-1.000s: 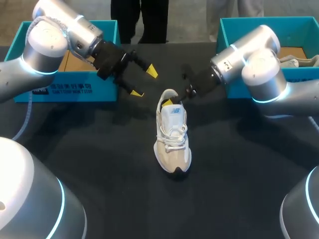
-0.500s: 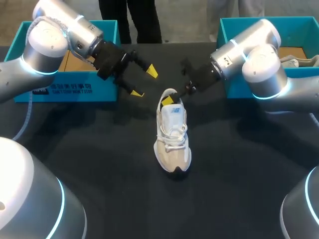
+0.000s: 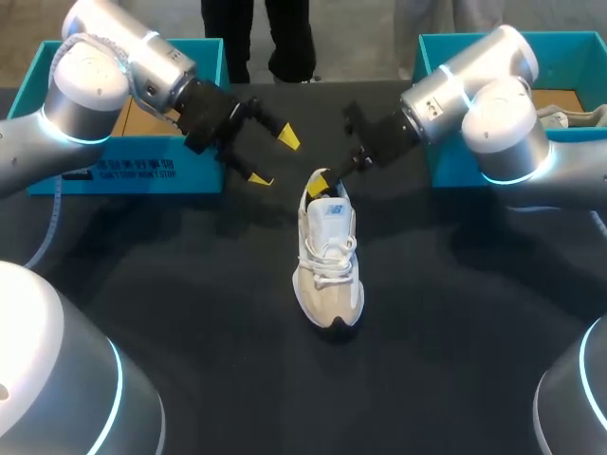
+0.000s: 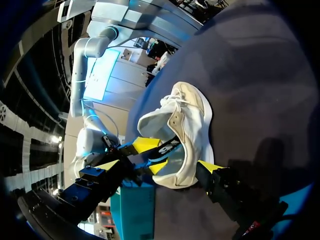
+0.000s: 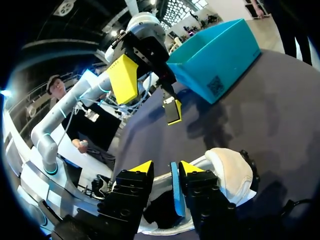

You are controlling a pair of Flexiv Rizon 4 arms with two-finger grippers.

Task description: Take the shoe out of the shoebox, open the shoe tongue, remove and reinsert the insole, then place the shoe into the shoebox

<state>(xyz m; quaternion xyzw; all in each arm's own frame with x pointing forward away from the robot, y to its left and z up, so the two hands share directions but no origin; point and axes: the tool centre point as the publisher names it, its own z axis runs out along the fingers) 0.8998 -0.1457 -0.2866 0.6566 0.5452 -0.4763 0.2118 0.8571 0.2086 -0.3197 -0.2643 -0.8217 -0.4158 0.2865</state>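
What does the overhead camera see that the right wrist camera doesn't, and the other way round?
Only the head view shows the whole shoe, laces and toe, and the right shoebox with another shoe inside. Only the right wrist view shows the blue insole on edge, between the right fingers. Both show the shoe, the left fingers spread open, and the left shoebox.

Robotics lab: 2 robot arms (image 3: 104, 76) at a black table (image 3: 209, 284).
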